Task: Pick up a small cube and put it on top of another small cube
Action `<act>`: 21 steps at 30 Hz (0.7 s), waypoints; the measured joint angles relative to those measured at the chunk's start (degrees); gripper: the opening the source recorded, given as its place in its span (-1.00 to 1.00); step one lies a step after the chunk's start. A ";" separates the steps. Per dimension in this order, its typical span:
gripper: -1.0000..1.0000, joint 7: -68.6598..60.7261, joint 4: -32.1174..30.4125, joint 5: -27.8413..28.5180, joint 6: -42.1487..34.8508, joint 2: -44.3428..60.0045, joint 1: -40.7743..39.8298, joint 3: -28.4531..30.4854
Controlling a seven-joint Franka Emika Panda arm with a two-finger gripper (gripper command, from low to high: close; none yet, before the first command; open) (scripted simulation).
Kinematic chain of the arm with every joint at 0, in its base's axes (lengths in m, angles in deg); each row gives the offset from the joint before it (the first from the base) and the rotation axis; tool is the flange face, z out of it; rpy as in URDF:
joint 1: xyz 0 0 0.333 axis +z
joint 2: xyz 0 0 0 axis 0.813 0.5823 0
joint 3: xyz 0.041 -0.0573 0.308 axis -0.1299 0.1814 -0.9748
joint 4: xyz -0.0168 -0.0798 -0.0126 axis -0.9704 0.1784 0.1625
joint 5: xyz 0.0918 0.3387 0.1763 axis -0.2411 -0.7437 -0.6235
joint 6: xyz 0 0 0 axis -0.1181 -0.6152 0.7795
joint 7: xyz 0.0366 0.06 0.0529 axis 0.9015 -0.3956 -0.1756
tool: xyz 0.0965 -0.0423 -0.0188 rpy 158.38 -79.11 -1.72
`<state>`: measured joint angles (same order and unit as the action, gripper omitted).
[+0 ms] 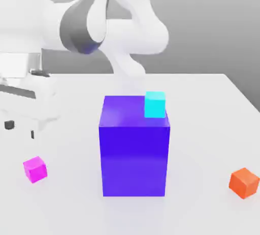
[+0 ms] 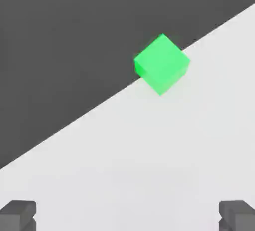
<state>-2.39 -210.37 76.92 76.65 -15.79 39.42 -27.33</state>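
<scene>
One small cube was what I watched first: bright magenta, plain and glossy, with crisp edges. It sat alone on the worktop toward the exterior view's left, near the front edge, well apart from everything else. At the centre stood a big purple-blue block, smooth and shiny, a tall box shape. A cyan cube appeared at its far upper corner on the exterior view's right; I could not tell whether it rested on the block or stood behind it. An orange cube lay at the near right, matte-looking and turned at an angle. The worktop was a flat, pale, featureless white. Through the hand view I saw a green cube right at the worktop's edge against dark ground. The gripper had its jaws spread wide, its two dark grey fingertips holding nothing. The arm was white and rounded, hanging above the far left.
</scene>
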 joint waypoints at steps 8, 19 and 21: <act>0.00 -6.18 -2.59 -9.50 10.59 16.86 -8.82 -4.00; -1.00 -8.26 -1.69 -12.22 13.95 21.11 -13.20 -8.97; -1.00 -5.63 -2.56 -8.73 11.24 17.46 -10.96 -5.94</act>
<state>-8.02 -212.94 68.19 87.88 1.66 28.46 -33.27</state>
